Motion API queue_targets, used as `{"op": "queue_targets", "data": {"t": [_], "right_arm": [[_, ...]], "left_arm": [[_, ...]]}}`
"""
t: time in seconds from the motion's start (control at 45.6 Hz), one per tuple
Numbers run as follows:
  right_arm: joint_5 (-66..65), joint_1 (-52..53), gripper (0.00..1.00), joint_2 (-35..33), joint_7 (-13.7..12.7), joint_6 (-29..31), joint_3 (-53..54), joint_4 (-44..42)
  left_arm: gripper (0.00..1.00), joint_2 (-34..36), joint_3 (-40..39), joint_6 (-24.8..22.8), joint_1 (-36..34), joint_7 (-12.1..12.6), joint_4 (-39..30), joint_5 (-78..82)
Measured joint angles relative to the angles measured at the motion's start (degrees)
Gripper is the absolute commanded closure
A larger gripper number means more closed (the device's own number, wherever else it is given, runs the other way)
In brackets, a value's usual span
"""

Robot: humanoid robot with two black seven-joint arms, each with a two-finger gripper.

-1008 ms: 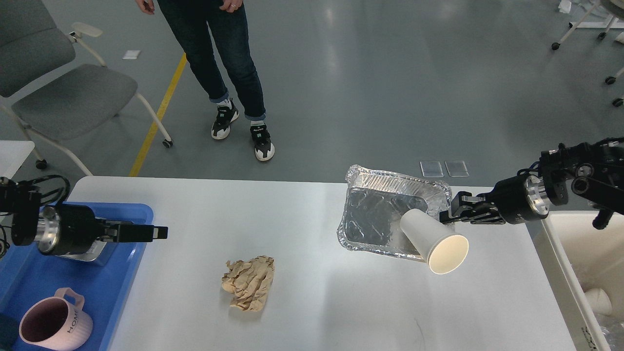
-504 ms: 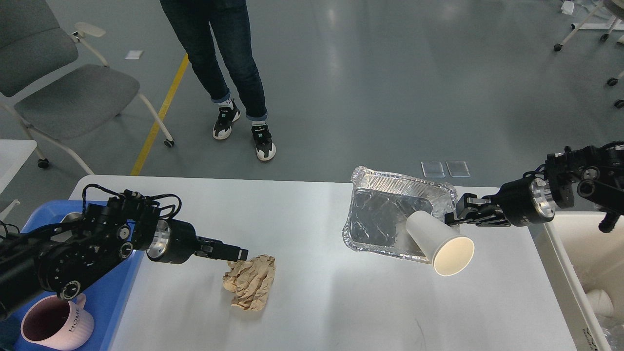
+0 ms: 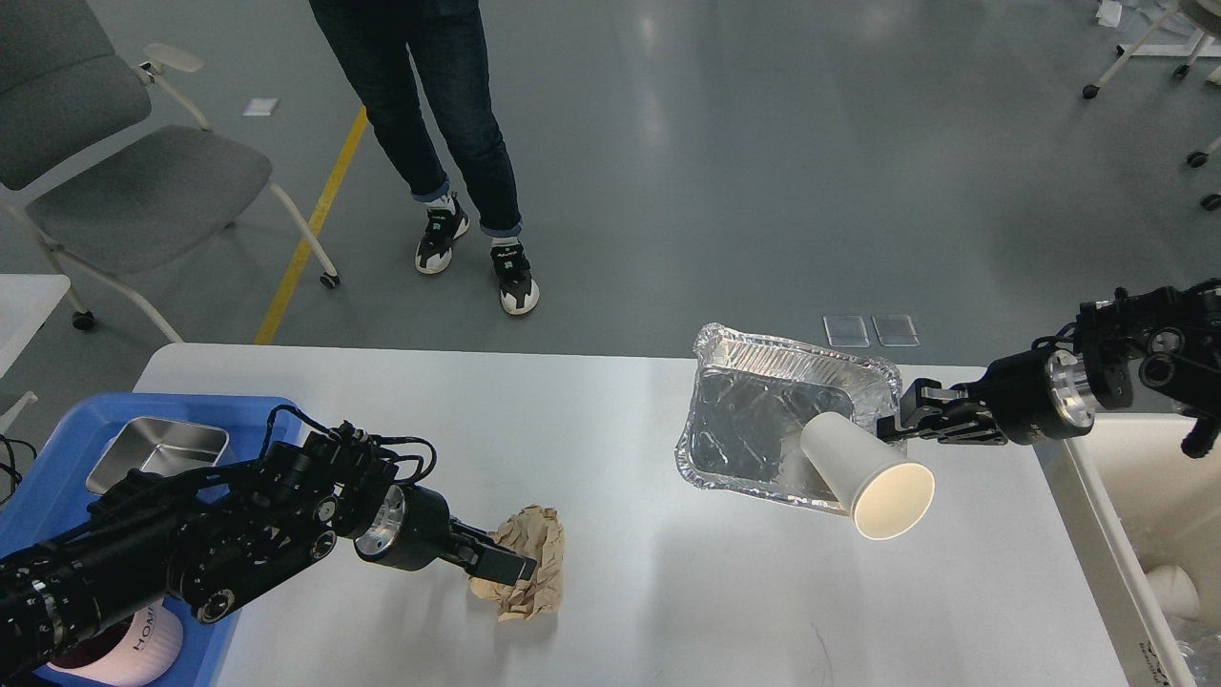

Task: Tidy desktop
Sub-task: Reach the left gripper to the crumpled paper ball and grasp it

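Observation:
The white desktop fills the lower part of the head view. A crumpled brown paper ball lies on it left of centre. My left gripper is against the ball's left side, with one dark finger over the paper; its jaws cannot be told apart. My right gripper is shut on the right rim of a silver foil tray, which looks tilted. A white paper cup lies on its side over the tray's front rim, mouth toward me.
A blue tray at the left edge holds a metal tin and a pink mug. A cream bin stands off the right edge, with a white cup inside. A person and a grey chair are beyond the table.
My left arm has swung from over the blue tray to the paper ball and nudged it to the right. My right gripper has drawn the foil tray and cup slightly right.

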Motion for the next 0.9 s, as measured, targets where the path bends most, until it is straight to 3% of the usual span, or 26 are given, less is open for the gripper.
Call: {"op": "queue_targets", "data": {"t": [0.044, 0.088, 0.131, 0.175, 0.767, 0.833, 0.899], "right_arm": [[0.0, 0.0, 1.0, 0.0, 0.0, 0.0, 0.0, 0.0], [0.0, 0.0, 1.0, 0.0, 0.0, 0.0, 0.0, -0.1], [0.0, 0.0, 1.0, 0.0, 0.0, 0.0, 0.1, -0.1], [0.0, -0.1, 1.0, 0.0, 0.0, 0.0, 0.1, -0.1], [0.0, -0.1, 1.0, -0.5, -0.1, 0.0, 0.0, -0.1], [0.0, -0.1, 1.0, -0.6, -0.1, 0.0, 0.0, -0.1], [0.0, -0.1, 1.0, -0.8, -0.1, 0.0, 0.0, 0.0]], "left_arm": [[0.62, 0.0, 0.8, 0.4, -0.5, -0.9, 0.3, 1.1], [0.81, -0.1, 1.4, 0.6, -1.0, -2.0, 0.6, 2.0], [0.87, -0.2, 1.7, 0.8, -1.3, -2.9, 0.9, 2.4], [1.0, -0.8, 1.9, 1.5, -1.5, -3.2, 2.2, 2.6], [1.0, 0.0, 2.0, 1.9, -4.5, -5.3, 4.2, 2.1], [1.0, 3.4, 1.9, 1.7, -4.6, -6.5, 3.4, 1.8], [1.0, 8.0, 1.5, 2.1, -4.6, -9.7, 1.8, 1.3]]}}
